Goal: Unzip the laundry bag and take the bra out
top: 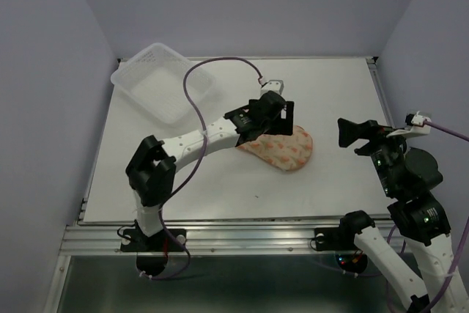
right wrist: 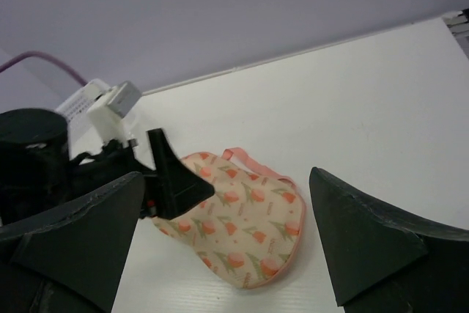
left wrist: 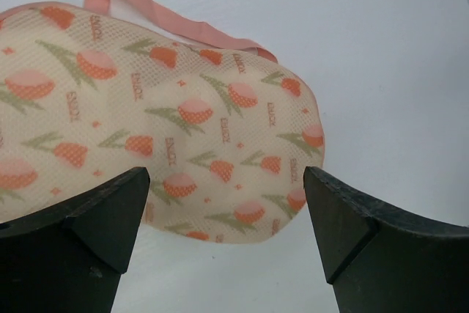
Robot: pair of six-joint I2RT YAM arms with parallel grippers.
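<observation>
1. We are looking at the laundry bag (top: 284, 150) lying flat near the middle of the white table (top: 330, 93). Its peach mesh shell with orange flower prints is bulging upward, and we cannot tell what is sitting inside it.
2. A clear plastic tray (top: 163, 82) is resting at the far left corner of the table, well apart from the bag.
3. In the left wrist view, the bag's thin pink loop (left wrist: 161, 16) is trailing along its far edge, flat on the table.
4. The left claw (top: 275, 116) is reaching over the bag's left end. In its own camera, the rounded end of the bag is showing in the gap between the two dark fingers (left wrist: 88, 240).
5. The left claw's jaws are standing wide apart and gripping nothing. The fingertips are not touching the mesh.
6. The right claw (top: 346, 133) is hanging to the right of the bag, clearly apart from it and pointing toward it.
7. Its jaws are also spread wide and carrying nothing. The bag is appearing between its fingers (right wrist: 366, 247) only as a distant thing on the table.
</observation>
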